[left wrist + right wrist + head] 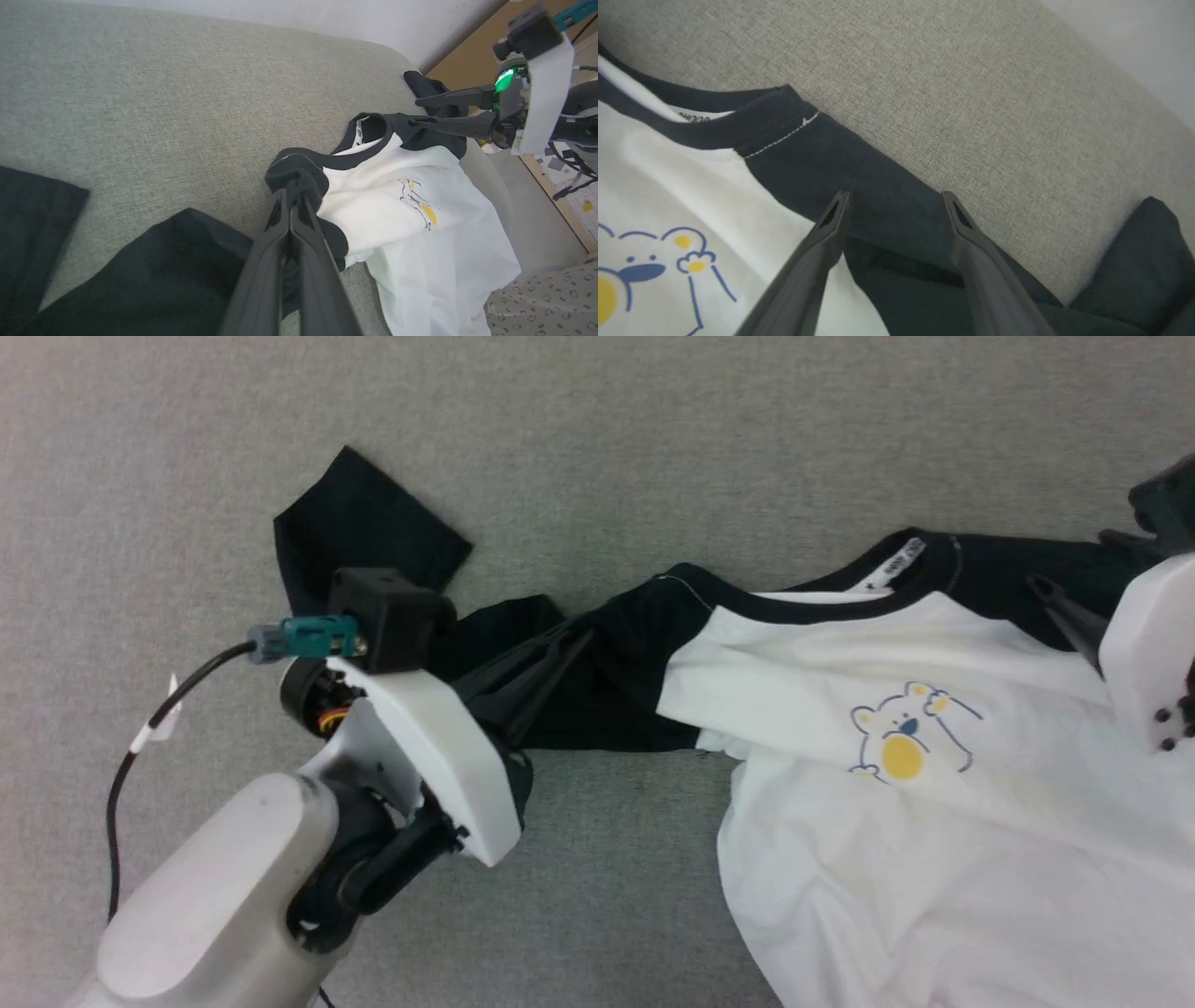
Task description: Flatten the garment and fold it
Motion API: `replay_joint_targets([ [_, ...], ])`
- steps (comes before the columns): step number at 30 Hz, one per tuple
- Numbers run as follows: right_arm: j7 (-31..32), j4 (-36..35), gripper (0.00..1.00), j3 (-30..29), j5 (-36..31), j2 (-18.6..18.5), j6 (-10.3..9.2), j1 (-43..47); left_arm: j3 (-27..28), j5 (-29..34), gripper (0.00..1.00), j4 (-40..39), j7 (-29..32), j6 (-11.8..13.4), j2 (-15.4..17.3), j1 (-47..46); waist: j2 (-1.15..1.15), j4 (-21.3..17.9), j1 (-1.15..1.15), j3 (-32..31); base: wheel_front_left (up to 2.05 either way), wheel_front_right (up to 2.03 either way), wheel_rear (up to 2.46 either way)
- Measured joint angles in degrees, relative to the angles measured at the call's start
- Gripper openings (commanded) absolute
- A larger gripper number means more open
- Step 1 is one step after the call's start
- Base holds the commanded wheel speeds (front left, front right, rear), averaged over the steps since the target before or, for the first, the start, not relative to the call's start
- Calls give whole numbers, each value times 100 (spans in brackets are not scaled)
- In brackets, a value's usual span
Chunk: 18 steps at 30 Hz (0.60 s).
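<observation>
The T-shirt (822,672) lies rumpled across the grey cushion (653,448), with its white body spilling over the cushion's rounded edge. The left gripper (292,186) is pressed together, pinching bunched black sleeve fabric. The right gripper (894,200) is spread over the other black sleeve, beside the neckband.

We see the garment (934,859), a white T-shirt with black raglan sleeves and a black neckband (803,607), lying front up on a grey woven surface (653,448) with its yellow-and-blue bear print (904,742) showing. One sleeve (364,537) stretches to our left, bunched and twisted near the shoulder, its cuff end flat. The white body lies rumpled to our right.
</observation>
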Motion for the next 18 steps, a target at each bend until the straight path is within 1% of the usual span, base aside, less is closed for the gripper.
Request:
replay_joint_targets([
  [4,141,114,100,592,254,-592,0,-404,-88,41,0,113,0,-96,-137,-156,0,167,0,165,0,0,0],
  [8,199,226,100,1217,471,-991,-2,-611,-152,42,0,224,0,-144,-215,-248,0,335,0,279,0,0,0],
  [10,296,271,100,1439,649,-1170,-5,-758,-179,42,0,274,0,-178,-248,-262,0,408,-1,324,0,0,0],
  [11,353,297,88,1527,755,-1244,-5,-825,-192,42,0,299,-1,-180,-266,-263,0,440,-1,344,0,0,0],
  [12,396,314,46,1591,839,-1308,-5,-887,-203,42,0,322,-1,-208,-277,-264,0,470,-1,362,0,0,0],
  [13,431,328,19,1645,895,-1352,-4,-932,-213,42,0,346,-2,-221,-291,-270,0,496,-1,376,0,0,0],
  [14,431,343,0,1682,934,-1371,-4,-961,-214,42,0,374,-11,-222,-311,-282,0,517,-2,388,0,0,0],
  [16,327,398,0,1739,944,-1363,2,-1007,-209,41,0,442,-62,-235,-350,-319,0,541,-1,397,0,0,0],
  [18,87,556,0,1702,943,-1284,3,-1012,-183,41,0,539,-154,-270,-367,-326,0,537,-1,375,0,0,0],
])
